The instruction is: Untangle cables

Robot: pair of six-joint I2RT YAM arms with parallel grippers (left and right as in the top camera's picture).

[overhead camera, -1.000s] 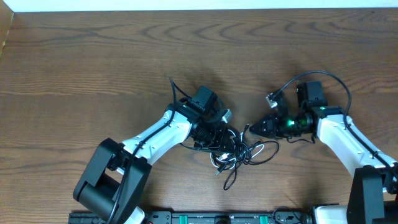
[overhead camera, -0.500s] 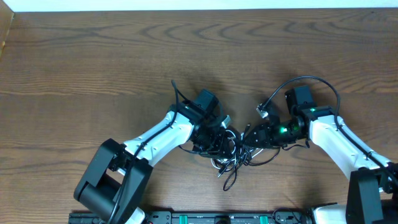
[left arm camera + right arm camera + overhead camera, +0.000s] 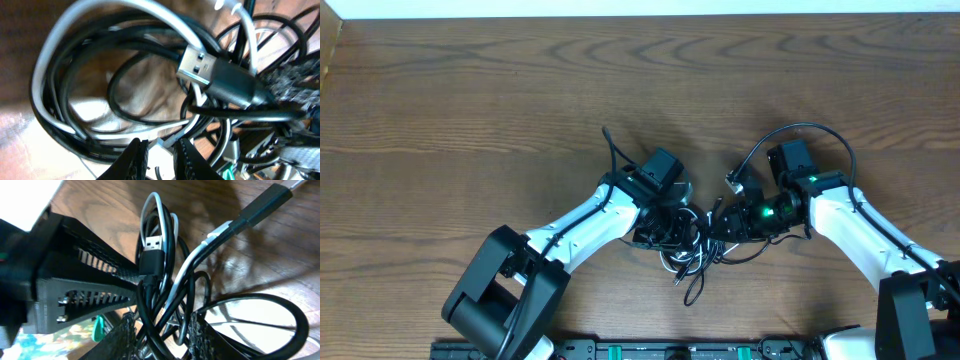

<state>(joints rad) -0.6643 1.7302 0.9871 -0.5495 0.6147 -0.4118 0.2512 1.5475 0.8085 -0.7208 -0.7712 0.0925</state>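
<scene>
Tangled cables bridge left gripper and right gripper.

Dark wood-grain table, white strip along its far edge

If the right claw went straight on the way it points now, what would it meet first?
The right claw is in among the cables: black cords run between its fingers. Straight ahead, the black USB plug looks nearest, though depth is unclear.

Tangled cables on wooden table
</scene>
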